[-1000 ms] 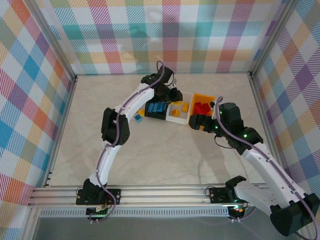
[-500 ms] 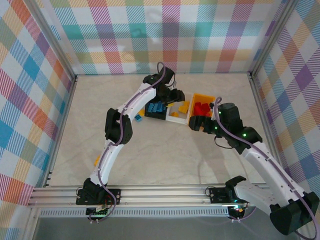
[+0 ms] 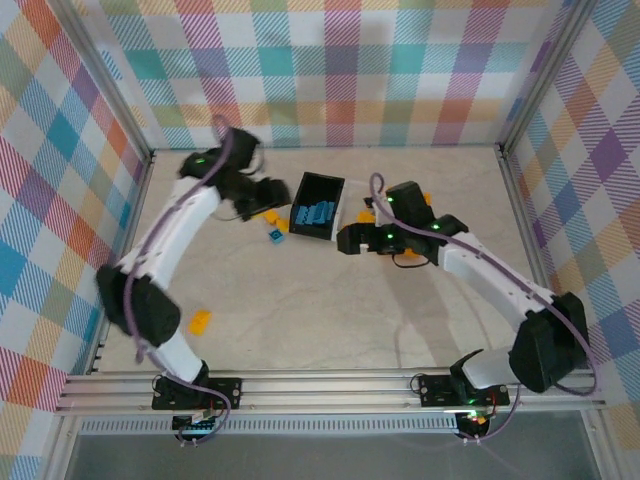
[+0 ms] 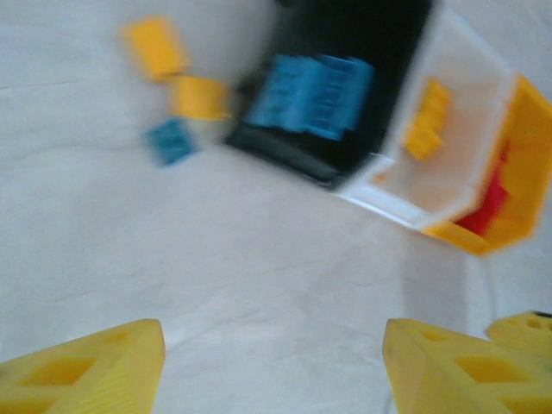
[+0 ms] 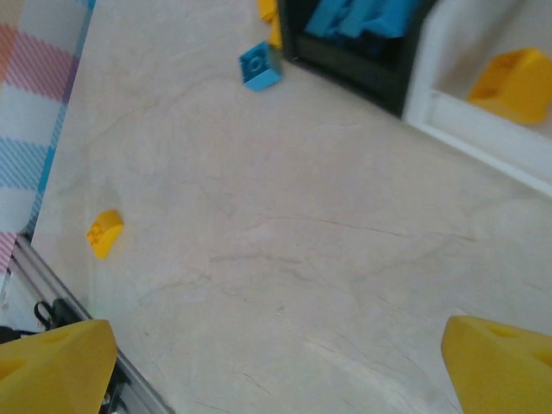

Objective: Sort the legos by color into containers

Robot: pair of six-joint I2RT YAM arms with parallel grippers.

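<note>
Left gripper [image 4: 272, 349] and right gripper [image 5: 276, 354] both gape empty; reaching ahead for the blue lego [image 4: 170, 141], I risk nudging the black bin [image 4: 366, 34].

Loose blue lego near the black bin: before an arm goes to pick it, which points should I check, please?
1. Left end effector open and empty: ok.
2. Right end effector open and empty: ok.
3. Blue lego lies apart from the black bin: ok.
4. Left wrist view sharp: not ok, blurred.
5. All yellow legos binned: not ok, some lie loose on the table.
</note>
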